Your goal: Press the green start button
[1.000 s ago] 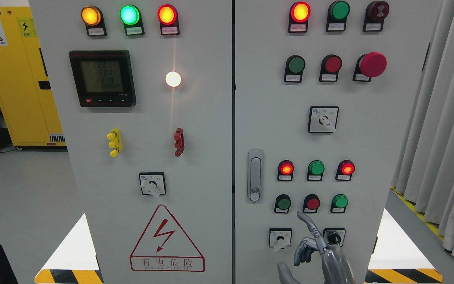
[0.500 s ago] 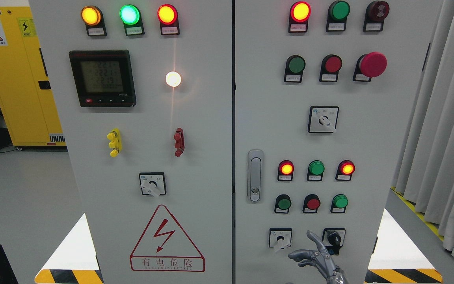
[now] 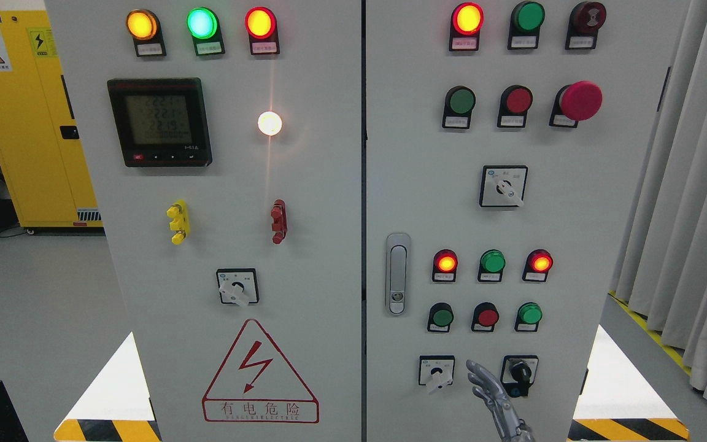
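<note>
On the grey cabinet's right door, the lower button row has a dark green button [image 3: 442, 317], a red button [image 3: 487, 317] and a brighter green button [image 3: 529, 314]. Another green button [image 3: 462, 100] sits in the upper row. My right hand [image 3: 481, 379] comes up from the bottom edge. Its fingers are stretched upward and hold nothing. The fingertip [image 3: 470, 365] is below the red button, between two rotary switches, touching no button. The left arm is out of view.
Rotary switches [image 3: 436, 371] [image 3: 520, 372] flank the hand. Three indicator lights [image 3: 492, 261] sit above the lower button row, and a door latch [image 3: 397, 273] to the left. A red mushroom stop button [image 3: 580, 100] is at upper right. Grey curtains [image 3: 691, 202] hang at the right.
My right hand has dropped from just under the red button to between the rotary switches. Its curled fingers have straightened. Most of the hand is still above the frame edge.
</note>
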`<action>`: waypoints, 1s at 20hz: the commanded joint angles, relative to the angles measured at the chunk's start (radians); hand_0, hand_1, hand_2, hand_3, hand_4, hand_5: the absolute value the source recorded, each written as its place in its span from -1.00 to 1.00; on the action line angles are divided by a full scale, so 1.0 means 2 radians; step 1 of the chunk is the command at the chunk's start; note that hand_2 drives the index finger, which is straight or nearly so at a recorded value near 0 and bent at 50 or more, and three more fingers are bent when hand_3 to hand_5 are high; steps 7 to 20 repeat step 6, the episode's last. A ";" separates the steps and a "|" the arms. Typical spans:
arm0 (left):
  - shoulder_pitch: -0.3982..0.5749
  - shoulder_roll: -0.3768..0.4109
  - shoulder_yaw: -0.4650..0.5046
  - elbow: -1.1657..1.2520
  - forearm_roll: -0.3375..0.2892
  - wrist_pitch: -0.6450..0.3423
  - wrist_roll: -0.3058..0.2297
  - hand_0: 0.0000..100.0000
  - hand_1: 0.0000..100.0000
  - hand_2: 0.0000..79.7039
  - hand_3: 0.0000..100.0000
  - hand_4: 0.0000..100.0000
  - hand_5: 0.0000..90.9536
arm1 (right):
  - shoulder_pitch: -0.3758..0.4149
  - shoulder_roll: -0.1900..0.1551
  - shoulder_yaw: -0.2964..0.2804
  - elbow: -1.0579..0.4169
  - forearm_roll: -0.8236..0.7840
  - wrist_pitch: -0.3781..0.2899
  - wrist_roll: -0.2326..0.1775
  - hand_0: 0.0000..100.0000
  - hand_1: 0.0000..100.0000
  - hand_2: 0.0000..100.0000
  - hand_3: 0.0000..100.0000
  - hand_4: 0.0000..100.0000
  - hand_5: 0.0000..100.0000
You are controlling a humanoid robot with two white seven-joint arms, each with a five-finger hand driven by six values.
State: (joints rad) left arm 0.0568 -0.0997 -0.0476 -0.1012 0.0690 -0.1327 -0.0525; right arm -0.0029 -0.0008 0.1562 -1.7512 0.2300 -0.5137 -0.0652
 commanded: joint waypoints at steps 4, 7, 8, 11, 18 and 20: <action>0.000 0.000 0.000 0.000 0.000 0.000 0.000 -0.76 0.11 -1.00 -1.00 -1.00 -1.00 | 0.002 -0.012 0.005 -0.006 -0.004 0.000 0.000 -0.30 0.03 -1.00 -0.92 -0.78 -0.84; 0.000 0.000 0.000 0.000 0.000 0.000 0.000 -0.76 0.11 -1.00 -1.00 -1.00 -1.00 | 0.003 -0.012 0.005 -0.006 -0.004 0.000 0.000 -0.30 0.03 -1.00 -0.91 -0.77 -0.84; 0.000 0.000 0.000 0.000 0.000 0.000 0.000 -0.76 0.11 -1.00 -1.00 -1.00 -1.00 | 0.003 -0.012 0.005 -0.006 -0.004 0.000 0.000 -0.30 0.03 -1.00 -0.91 -0.77 -0.84; 0.000 0.000 0.000 0.000 0.000 0.000 0.000 -0.76 0.11 -1.00 -1.00 -1.00 -1.00 | 0.003 -0.012 0.005 -0.006 -0.004 0.000 0.000 -0.30 0.03 -1.00 -0.91 -0.77 -0.84; 0.000 0.000 0.000 0.000 0.000 0.000 0.000 -0.76 0.11 -1.00 -1.00 -1.00 -1.00 | 0.003 -0.012 0.005 -0.006 -0.004 0.000 0.000 -0.30 0.03 -1.00 -0.91 -0.77 -0.84; 0.000 0.000 0.000 0.000 0.000 0.000 0.000 -0.76 0.11 -1.00 -1.00 -1.00 -1.00 | 0.003 -0.012 0.005 -0.006 -0.004 0.000 0.000 -0.30 0.03 -1.00 -0.91 -0.77 -0.84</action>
